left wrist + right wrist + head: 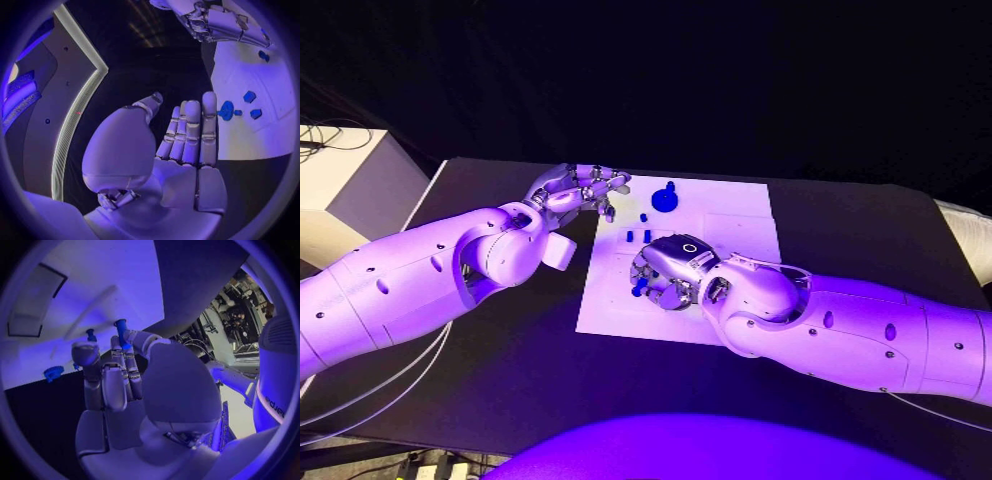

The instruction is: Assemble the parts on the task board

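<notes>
1. My right hand (678,272) sits low over the near half of the white board (733,225). In the right wrist view a small blue peg (121,331) stands up past my fingertips (117,347), pinched between thumb and a finger as far as I can judge; the rest of the fingers curl close beside it.
2. The peg's long axis runs along my fingers and out beyond them, its free end pointing at the board's surface. I cannot tell which hole it is meant for.
3. My left hand (577,190) hangs at the board's far left corner, fingers straight and side by side, palm bare, holding nothing.
4. Just beyond those left fingertips (209,107), a round blue piece (227,110) rests on the board, with two smaller blue pieces (250,96) a little further on. In the head view the round piece (666,198) lies near the far edge, and short blue pegs (638,236) stand between my two hands.
5. The right hand is nearer the standing pegs; the left is nearer the round piece.
6. My judgement: the next move turns on keeping the peg square to the board as it goes down.
</notes>
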### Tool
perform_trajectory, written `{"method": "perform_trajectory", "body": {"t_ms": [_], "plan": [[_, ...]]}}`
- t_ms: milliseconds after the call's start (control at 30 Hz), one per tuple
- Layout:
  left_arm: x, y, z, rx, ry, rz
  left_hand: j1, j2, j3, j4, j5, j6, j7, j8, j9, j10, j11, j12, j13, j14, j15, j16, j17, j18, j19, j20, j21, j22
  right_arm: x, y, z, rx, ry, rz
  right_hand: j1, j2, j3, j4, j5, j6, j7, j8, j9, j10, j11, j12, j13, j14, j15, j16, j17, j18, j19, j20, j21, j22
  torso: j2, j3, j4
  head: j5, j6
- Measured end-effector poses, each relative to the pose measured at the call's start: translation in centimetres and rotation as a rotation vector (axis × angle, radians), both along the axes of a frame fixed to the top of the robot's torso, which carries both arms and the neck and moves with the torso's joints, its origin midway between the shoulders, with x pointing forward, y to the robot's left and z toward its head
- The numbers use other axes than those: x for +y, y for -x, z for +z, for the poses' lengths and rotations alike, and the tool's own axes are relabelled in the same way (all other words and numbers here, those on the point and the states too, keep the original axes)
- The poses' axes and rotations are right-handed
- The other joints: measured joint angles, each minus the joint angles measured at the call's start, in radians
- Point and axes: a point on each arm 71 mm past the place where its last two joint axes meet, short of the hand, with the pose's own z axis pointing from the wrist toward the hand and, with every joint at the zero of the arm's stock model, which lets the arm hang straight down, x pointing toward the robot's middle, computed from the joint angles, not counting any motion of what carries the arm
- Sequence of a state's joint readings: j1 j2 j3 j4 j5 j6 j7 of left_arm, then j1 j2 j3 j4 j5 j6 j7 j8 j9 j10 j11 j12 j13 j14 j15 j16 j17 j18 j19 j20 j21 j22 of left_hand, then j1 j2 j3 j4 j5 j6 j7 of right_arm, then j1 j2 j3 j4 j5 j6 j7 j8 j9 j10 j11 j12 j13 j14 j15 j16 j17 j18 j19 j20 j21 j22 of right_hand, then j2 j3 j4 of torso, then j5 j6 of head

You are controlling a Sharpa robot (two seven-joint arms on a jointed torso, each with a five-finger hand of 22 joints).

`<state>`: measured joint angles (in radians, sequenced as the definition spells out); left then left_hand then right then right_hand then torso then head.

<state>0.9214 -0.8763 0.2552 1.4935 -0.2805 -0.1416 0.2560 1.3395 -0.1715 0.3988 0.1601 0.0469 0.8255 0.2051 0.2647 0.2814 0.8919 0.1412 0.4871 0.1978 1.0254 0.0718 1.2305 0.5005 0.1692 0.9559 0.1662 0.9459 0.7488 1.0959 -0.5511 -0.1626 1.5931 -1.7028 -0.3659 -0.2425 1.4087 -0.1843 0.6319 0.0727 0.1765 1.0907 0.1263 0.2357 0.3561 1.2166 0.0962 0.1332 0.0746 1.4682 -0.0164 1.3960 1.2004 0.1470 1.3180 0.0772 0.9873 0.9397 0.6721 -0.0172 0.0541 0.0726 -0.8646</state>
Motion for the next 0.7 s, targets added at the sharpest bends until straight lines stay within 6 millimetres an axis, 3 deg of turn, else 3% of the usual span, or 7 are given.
{"method": "perform_trajectory", "body": {"t_ms": [700], "plan": [[-0.01, 0.03, 0.02, 0.001, 0.0, -0.001, 0.0, 0.0, 0.0, 0.0, 0.0, 0.0, 0.0, 0.0, 0.0, 0.0, 0.0, 0.0, 0.0, 0.0, 0.0, 0.0, 0.0, 0.0, 0.0, 0.0, 0.0, 0.0, 0.49, -0.08, -0.31, -0.027, 0.024, 0.013, 0.001, -0.002, 0.006, -0.009, 0.004, -0.008, 0.002, 0.001, 0.013, 0.004, 0.004, -0.009, 0.0, 0.0, 0.0, 0.0, -0.009, 0.0, -0.002, 0.002, 0.0, -0.008, -0.001, 0.0002, -0.0009, 0.002, -0.004]]}}
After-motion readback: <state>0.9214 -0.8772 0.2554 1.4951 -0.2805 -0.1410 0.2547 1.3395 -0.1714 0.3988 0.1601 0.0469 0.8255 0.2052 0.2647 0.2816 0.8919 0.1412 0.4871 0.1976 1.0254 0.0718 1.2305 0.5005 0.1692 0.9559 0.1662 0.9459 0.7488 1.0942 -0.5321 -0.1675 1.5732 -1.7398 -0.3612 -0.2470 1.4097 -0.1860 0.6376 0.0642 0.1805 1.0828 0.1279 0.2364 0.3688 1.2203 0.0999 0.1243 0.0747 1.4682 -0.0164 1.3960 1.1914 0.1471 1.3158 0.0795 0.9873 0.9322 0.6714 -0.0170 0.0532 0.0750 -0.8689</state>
